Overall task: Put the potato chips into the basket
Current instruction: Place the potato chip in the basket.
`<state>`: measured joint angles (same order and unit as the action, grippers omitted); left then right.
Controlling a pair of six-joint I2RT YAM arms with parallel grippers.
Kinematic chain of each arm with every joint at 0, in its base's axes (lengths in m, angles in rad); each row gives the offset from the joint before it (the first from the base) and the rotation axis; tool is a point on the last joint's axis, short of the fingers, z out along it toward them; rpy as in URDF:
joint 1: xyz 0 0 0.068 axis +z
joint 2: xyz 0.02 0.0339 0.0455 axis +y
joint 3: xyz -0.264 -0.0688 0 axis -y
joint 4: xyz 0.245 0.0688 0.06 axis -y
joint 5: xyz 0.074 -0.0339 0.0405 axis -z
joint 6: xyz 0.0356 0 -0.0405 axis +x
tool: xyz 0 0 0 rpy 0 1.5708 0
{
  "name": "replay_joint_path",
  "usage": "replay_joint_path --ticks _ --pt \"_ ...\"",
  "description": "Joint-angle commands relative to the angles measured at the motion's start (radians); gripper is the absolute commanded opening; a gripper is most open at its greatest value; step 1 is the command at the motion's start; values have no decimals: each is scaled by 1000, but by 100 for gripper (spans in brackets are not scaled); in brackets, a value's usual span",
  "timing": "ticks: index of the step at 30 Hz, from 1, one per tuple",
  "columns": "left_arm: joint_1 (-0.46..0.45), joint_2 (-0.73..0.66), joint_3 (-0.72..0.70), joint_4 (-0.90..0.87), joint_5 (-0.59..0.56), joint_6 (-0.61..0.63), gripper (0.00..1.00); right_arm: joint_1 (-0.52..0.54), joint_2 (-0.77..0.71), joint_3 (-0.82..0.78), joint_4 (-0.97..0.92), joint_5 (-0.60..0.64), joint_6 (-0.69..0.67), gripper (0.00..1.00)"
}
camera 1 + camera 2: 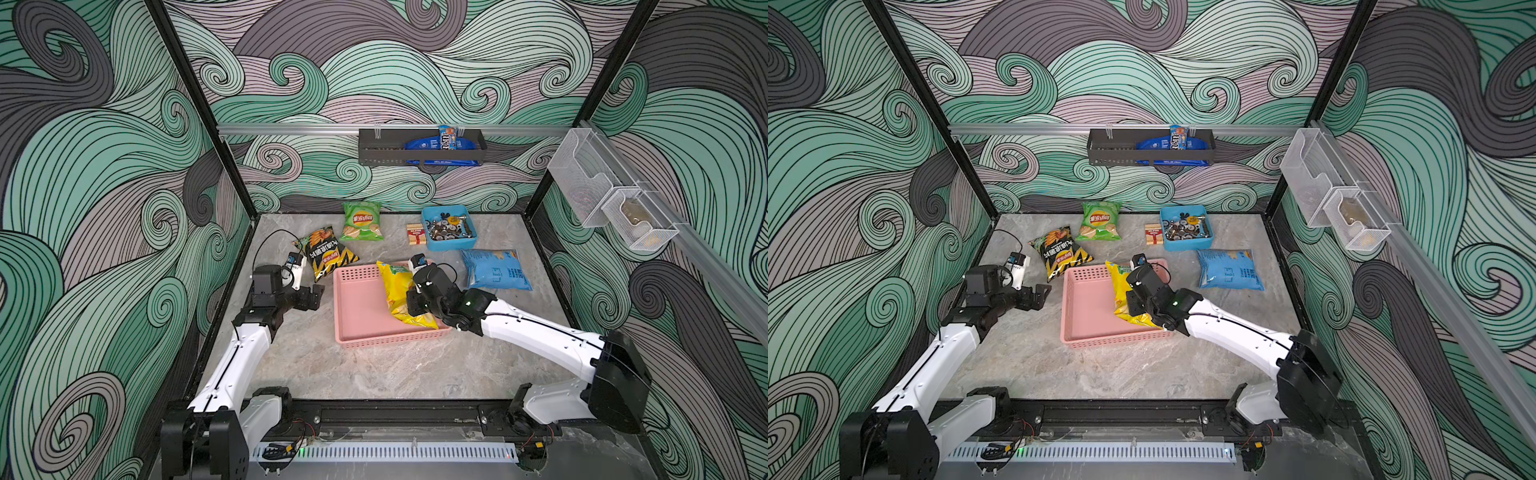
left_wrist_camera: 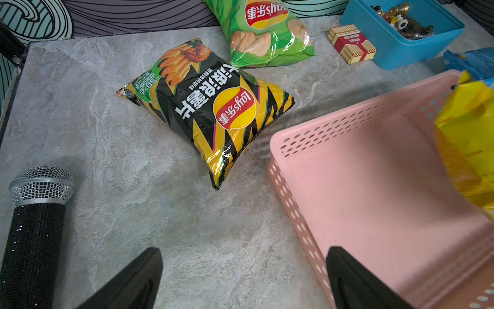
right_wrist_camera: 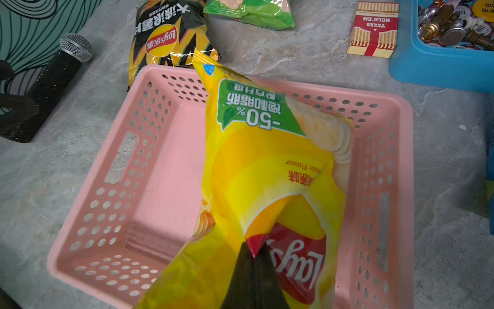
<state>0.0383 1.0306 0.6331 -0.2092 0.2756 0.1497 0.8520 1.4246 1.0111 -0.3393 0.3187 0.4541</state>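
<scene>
Yellow bag [image 3: 267,166] tilted over pink basket [image 3: 165,174]

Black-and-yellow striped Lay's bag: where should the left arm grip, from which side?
Probably the flat crimped seam at the corner of the glossy black-and-yellow striped chip bag nearest the open left gripper, approached from above on that near side. The bag lies flat; its puffed, slick middle would likely slip from the fingers.

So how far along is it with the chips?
Done: nothing released in the basket yet. In hand: the right jaws are shut on the yellow bag, over the basket. Remaining: green bag, black bag and blue bag lie on the table; left jaws open, empty.
</scene>
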Motion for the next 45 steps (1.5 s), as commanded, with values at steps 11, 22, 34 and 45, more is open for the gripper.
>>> replay_joint_path --ticks 11,22,34,45 --pt "11 4 -5 -1 17 15 99 -36 118 -31 73 170 22 0" --pt "10 10 -4 -1 16 16 99 -44 179 -49 72 180 41 24" --pt "10 12 -4 -3 26 19 99 -61 18 1 73 -31 26 50" --pt "11 8 -4 -1 22 21 99 -179 188 -18 168 -200 24 27"
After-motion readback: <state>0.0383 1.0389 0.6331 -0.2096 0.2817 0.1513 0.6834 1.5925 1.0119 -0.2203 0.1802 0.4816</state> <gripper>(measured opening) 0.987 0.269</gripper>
